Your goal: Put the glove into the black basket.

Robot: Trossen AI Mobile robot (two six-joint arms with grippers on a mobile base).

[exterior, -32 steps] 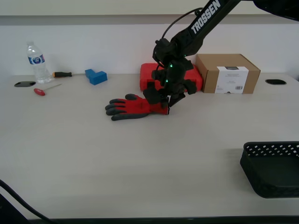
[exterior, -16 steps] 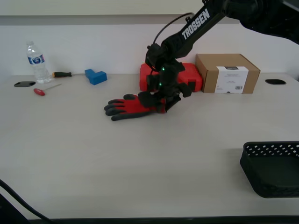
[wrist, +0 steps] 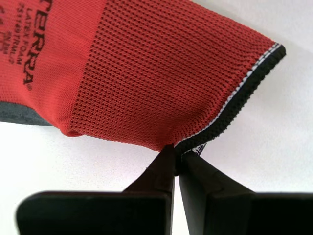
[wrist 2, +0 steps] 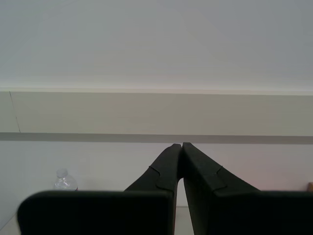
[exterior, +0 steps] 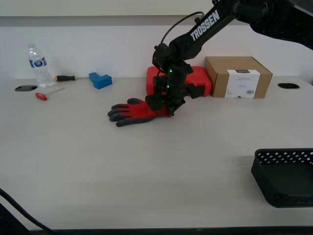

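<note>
My first gripper (wrist: 177, 159) pinches the cuff edge of the glove (exterior: 134, 111), which lies flat on the counter (exterior: 146, 166) ahead of the jaws. My second gripper (wrist 2: 182, 146) has its jaws pressed together, empty. The basket (exterior: 286, 176) sits well apart.

The glove (exterior: 134, 112) lies on the table (exterior: 146, 171) just before the plastic case (exterior: 155, 78); the cardboard box (exterior: 238, 77) sits at the case's exterior-view right, the black basket (exterior: 286, 176) well nearer.
</note>
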